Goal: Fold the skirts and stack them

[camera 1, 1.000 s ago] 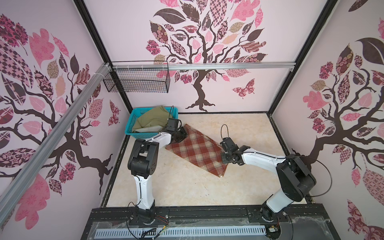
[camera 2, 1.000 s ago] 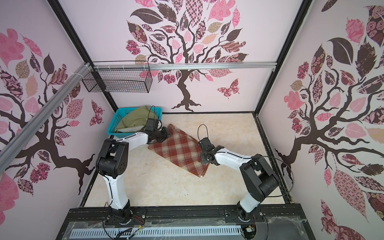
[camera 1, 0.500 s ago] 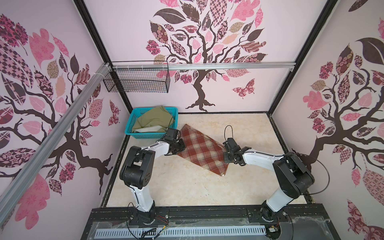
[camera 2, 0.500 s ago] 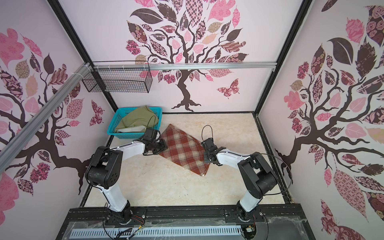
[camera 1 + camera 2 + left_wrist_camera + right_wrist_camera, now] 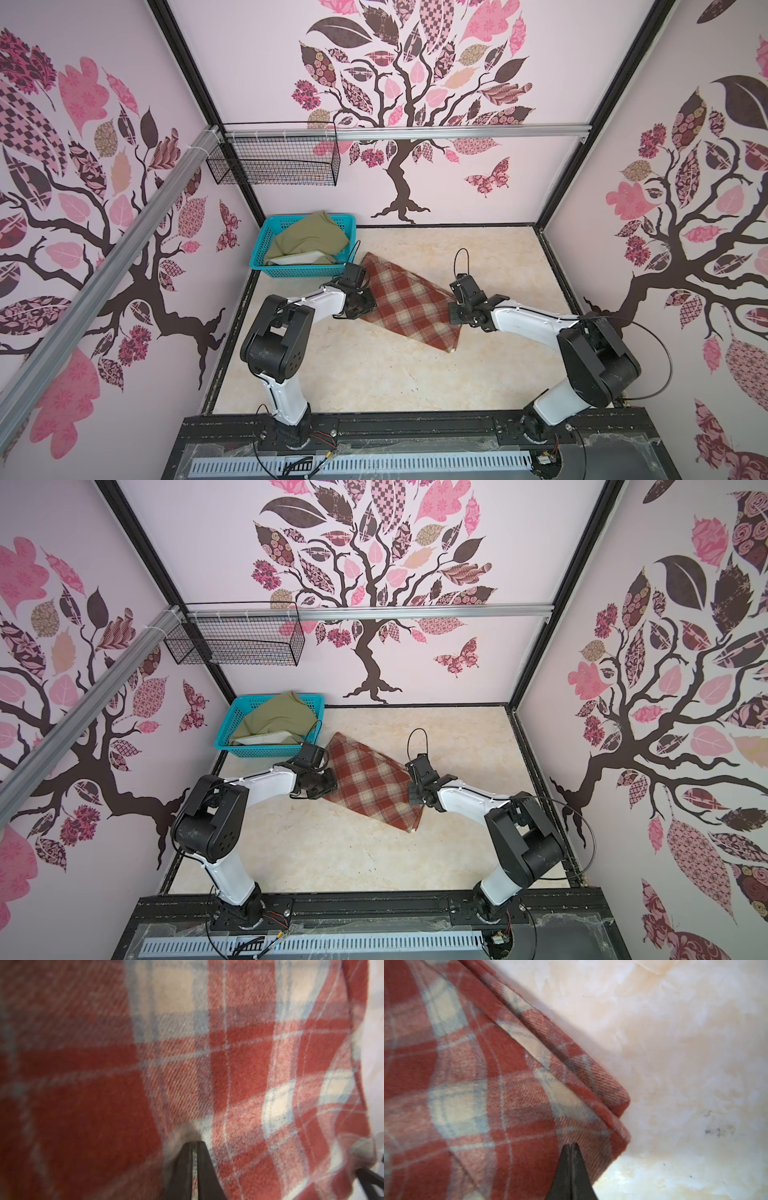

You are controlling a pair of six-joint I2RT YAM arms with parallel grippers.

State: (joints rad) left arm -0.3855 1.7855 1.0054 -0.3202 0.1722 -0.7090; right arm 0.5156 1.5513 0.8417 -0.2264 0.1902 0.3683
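Note:
The plaid skirt (image 5: 409, 309) (image 5: 374, 787) lies folded and slanted on the table's middle. My left gripper (image 5: 368, 307) (image 5: 330, 787) sits at its left edge. In the left wrist view this gripper (image 5: 194, 1142) is shut on the plaid skirt (image 5: 249, 1064), with cloth showing in the thin slit and puckered at the tips. My right gripper (image 5: 453, 313) (image 5: 413, 791) is at the skirt's right edge. Its jaws (image 5: 572, 1144) are pressed together, tips on the plaid skirt (image 5: 488, 1084) near a corner, no cloth between them. The olive-green skirt (image 5: 307, 241) (image 5: 278, 721) lies crumpled in the basket.
The turquoise basket (image 5: 299, 272) (image 5: 257, 752) stands at the back left, close behind my left gripper. A black wire basket (image 5: 274, 160) hangs on the back wall above it. Patterned walls close in the marbled table (image 5: 374, 374) on three sides.
My left gripper has moved from beside the basket toward the front and slightly right, drawing the plaid skirt's left edge with it. The right gripper and the skirt's right corner have hardly moved.

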